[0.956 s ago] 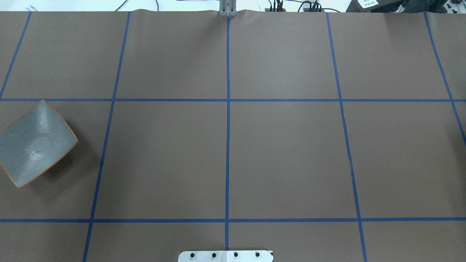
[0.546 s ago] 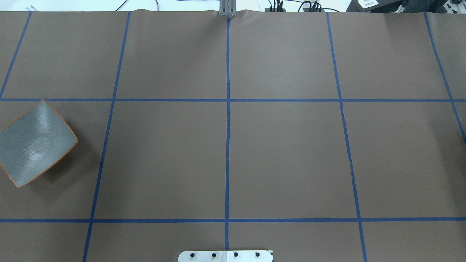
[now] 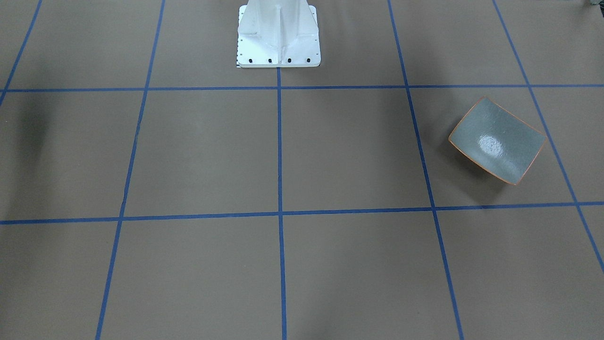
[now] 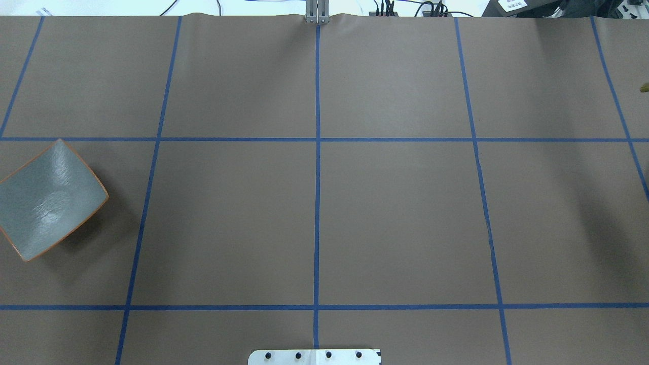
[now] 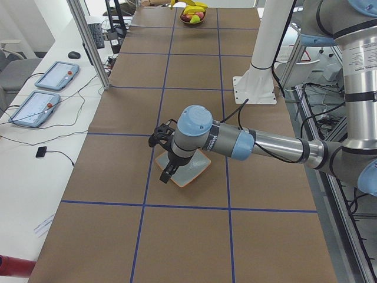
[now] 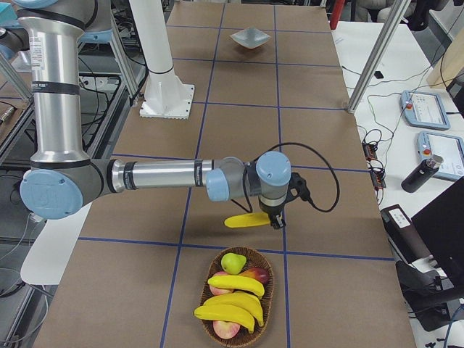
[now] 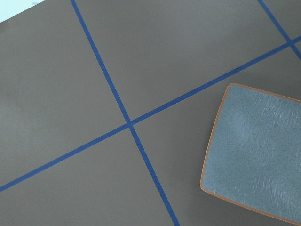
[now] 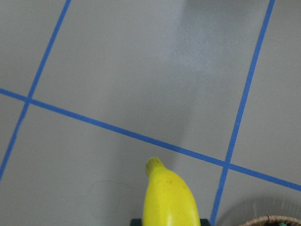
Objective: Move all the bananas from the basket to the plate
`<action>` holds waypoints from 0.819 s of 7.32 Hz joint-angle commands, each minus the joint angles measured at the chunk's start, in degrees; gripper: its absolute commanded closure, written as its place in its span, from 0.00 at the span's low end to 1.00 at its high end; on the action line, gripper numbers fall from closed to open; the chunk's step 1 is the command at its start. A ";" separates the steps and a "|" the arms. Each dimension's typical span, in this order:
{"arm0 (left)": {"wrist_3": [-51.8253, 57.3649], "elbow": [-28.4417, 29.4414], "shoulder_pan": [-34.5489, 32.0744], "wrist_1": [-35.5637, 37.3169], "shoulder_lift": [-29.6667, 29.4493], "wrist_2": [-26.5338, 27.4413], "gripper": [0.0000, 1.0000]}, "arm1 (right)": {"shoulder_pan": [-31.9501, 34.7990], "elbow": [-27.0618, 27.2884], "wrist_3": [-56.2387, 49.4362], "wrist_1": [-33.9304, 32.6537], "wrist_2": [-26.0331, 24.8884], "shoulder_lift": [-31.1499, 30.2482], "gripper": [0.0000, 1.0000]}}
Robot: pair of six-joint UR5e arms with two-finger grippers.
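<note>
The basket [image 6: 271, 288] sits at the end of the brown surface [image 4: 395, 218] on the robot's right. It is wicker and heaped with fruit: a green pear [image 6: 233, 262] at the back, several bananas [image 6: 235, 284] lying across the middle, and reddish round fruit [image 6: 254, 275] tucked among and under them.

One banana [image 6: 246, 220] is out of the basket. The right gripper [image 6: 275, 221] has it by one end, and it hangs roughly level above the surface just beside the basket, with its shadow on the paper below. In the right wrist view this banana [image 8: 169, 197] rises from the bottom edge with a dark finger edge tight against each side, so the jaws are closed on it. A sliver of the wicker rim [image 8: 270, 220] shows in the lower right corner.

The plate [image 7: 254, 150] lies at the opposite end of the surface, on the robot's left, well apart from the basket. Its grey-green glazed hollow holds nothing, and it rests at an angle to the blue tape lines [image 3: 279, 212].

The left gripper [image 5: 166, 174] hangs over the plate's near edge. It shows only in the left side view, so I cannot tell how far its jaws are parted.
</note>
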 commanded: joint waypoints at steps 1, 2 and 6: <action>-9.56 -0.24 0.70 -7.36 -0.29 -1.81 0.00 | -6.53 0.83 17.10 -0.07 -2.07 7.83 1.00; -18.77 -0.24 0.96 -12.35 -0.30 -4.08 0.00 | -10.91 1.70 25.88 0.89 -4.35 10.83 1.00; -57.45 -0.59 11.58 -29.10 -8.53 -4.98 0.00 | -26.05 1.97 59.24 17.77 -13.07 17.43 1.00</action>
